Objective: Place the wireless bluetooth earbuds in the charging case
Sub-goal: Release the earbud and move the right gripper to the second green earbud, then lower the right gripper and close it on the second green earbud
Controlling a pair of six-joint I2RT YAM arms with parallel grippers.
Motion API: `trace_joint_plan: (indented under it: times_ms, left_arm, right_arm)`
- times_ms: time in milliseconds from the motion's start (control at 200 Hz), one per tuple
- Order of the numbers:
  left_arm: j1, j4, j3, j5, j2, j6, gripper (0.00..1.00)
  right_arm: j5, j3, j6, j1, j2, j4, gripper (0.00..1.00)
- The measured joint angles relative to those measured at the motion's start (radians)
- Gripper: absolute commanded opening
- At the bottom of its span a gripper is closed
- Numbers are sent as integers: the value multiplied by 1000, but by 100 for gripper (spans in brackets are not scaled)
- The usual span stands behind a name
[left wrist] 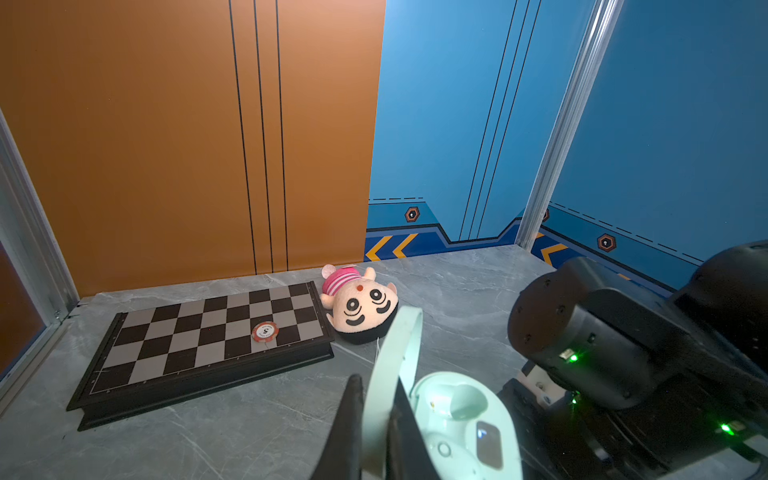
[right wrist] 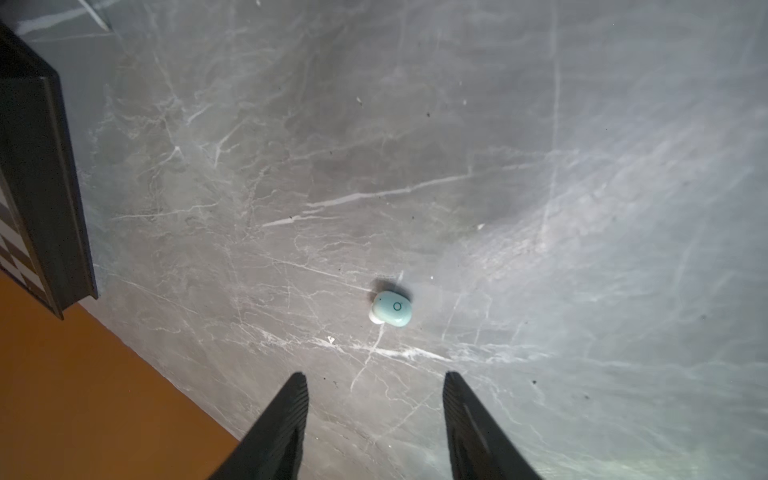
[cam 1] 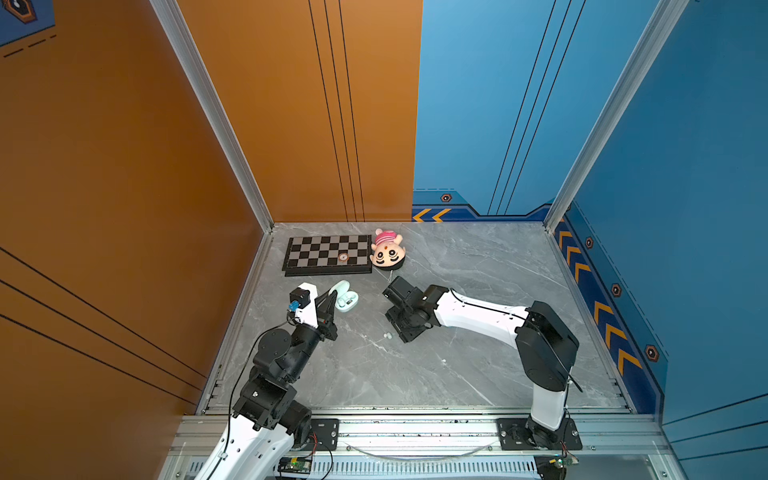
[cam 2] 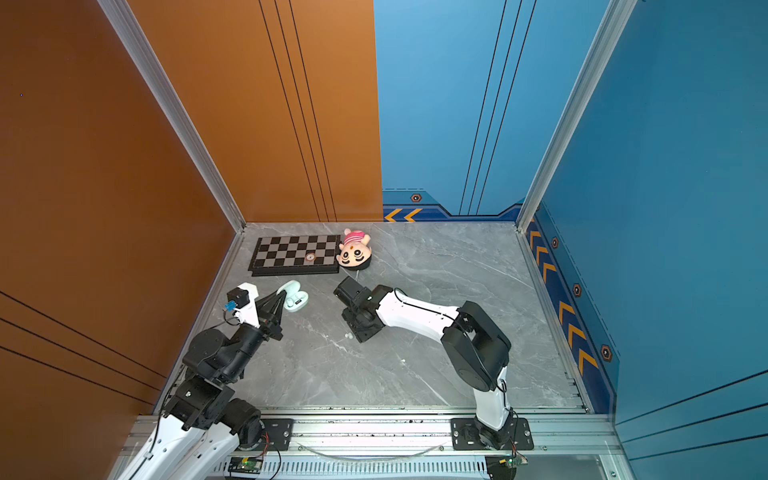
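The mint charging case (cam 1: 348, 300) (left wrist: 461, 419) lies open left of centre, its lid (left wrist: 399, 345) standing up. My left gripper (left wrist: 376, 384) (cam 1: 332, 296) is shut on that lid. One socket (left wrist: 457, 399) is empty; a ring-marked bud seems seated in the other socket (left wrist: 444, 449). A light blue earbud (right wrist: 391, 308) with a ring mark lies on the marble just ahead of my right gripper (right wrist: 376, 380), which hangs open above it and holds nothing. In both top views this earbud (cam 1: 387, 335) (cam 2: 348, 335) shows beside the right wrist (cam 1: 409, 320), which hides the fingers.
A chessboard (cam 1: 328, 254) with a poker chip (cam 1: 343, 257) lies at the back left, a plush head (cam 1: 387, 249) next to it. A tiny white speck (cam 1: 443, 361) sits on the marble nearer the front. The board's edge (right wrist: 37, 187) shows in the right wrist view.
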Motion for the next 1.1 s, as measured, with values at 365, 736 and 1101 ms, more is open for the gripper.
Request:
trace_joint_plan:
  times_ms: [365, 736, 1101]
  left_arm:
    - [11, -40, -16, -21, -52, 0, 0]
    - [25, -43, -16, -21, -51, 1, 0]
    - [34, -43, -16, -21, -28, 0, 0]
  right_arm:
    - [4, 70, 184, 29, 105, 60, 55]
    - [2, 74, 216, 21, 164, 80, 55]
    - [12, 74, 195, -12, 167, 89, 50]
